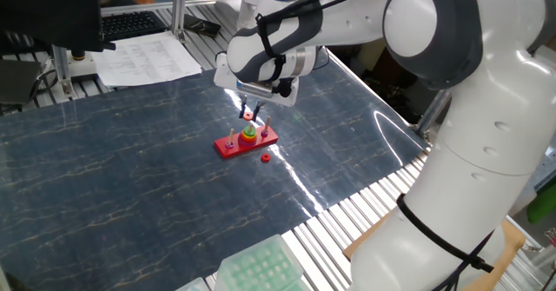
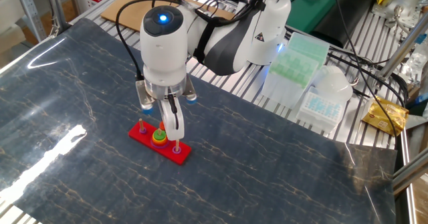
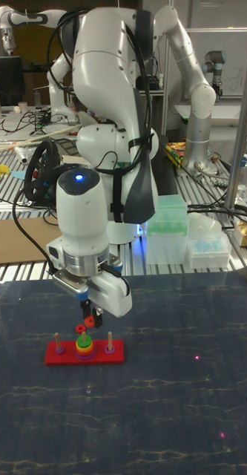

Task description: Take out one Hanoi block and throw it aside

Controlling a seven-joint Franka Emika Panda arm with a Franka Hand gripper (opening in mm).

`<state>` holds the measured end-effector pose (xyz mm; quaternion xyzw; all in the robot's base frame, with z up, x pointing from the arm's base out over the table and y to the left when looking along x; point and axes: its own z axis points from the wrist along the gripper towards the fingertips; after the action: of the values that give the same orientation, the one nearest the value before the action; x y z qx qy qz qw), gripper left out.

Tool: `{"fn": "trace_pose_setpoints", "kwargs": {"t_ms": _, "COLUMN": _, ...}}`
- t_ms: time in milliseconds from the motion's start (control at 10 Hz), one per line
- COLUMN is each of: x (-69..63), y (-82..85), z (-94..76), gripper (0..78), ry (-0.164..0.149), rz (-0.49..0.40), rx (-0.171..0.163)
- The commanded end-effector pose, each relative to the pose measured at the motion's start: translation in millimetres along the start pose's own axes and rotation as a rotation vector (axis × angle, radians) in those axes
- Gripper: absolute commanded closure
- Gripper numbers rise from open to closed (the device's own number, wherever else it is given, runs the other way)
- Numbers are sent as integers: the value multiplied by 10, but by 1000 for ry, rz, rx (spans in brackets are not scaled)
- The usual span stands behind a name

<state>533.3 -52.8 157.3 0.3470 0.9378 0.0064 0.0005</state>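
**A:** Where is the Hanoi block (image 3: 81,329) relative to the gripper (image 3: 84,324)?

**B:** Right at its fingertips. The fingers are clamped on the small reddish-orange disc, holding it in the air directly above the middle peg of the red base (image 3: 84,352). The green and yellow discs (image 3: 82,344) sit just below the hand, on that peg.

**A:** How does the disc lie?

**B:** Roughly flat, hole facing up, as far as can be told. It looks clear of the peg top, so a sideways move away from the base seems possible.
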Motion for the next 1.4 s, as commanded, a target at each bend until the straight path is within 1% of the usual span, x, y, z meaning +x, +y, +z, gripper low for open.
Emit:
{"fn": "trace_pose_setpoints", "kwargs": {"t_ms": 100, "x": 94, "y": 171, "z": 31, "gripper": 764, "ry": 3, "rz": 51, "rx": -15}}
{"fn": "trace_pose_setpoints", "kwargs": {"t_ms": 300, "x": 104, "y": 181, "z": 47, "gripper": 764, "ry": 3, "rz": 52, "rx": -17}}
{"fn": "trace_pose_setpoints", "kwargs": {"t_ms": 500, "x": 113, "y": 224, "z": 121, "gripper": 764, "ry": -1, "rz": 58, "rx": -27}}
{"fn": "trace_pose_setpoints", "kwargs": {"t_ms": 700, "x": 108, "y": 239, "z": 158, "gripper": 764, "ry": 4, "rz": 68, "rx": -32}}
{"fn": "trace_pose_setpoints", "kwargs": {"t_ms": 900, "x": 107, "y": 242, "z": 163, "gripper": 764, "ry": 7, "rz": 68, "rx": -30}}
{"fn": "trace_pose_setpoints", "kwargs": {"t_ms": 1000, "x": 97, "y": 252, "z": 160, "gripper": 764, "ry": 16, "rz": 72, "rx": -36}}
{"fn": "trace_pose_setpoints", "kwargs": {"t_ms": 1100, "x": 83, "y": 269, "z": 154, "gripper": 764, "ry": 16, "rz": 74, "rx": -35}}
{"fn": "trace_pose_setpoints", "kwargs": {"t_ms": 1200, "x": -72, "y": 423, "z": 103, "gripper": 764, "ry": 18, "rz": 86, "rx": -23}}
{"fn": "trace_pose_setpoints", "kwargs": {"t_ms": 1300, "x": -166, "y": 504, "z": 84, "gripper": 764, "ry": 25, "rz": 84, "rx": -18}}
{"fn": "trace_pose_setpoints", "kwargs": {"t_ms": 1400, "x": -232, "y": 556, "z": 116, "gripper": 764, "ry": 23, "rz": 76, "rx": -19}}
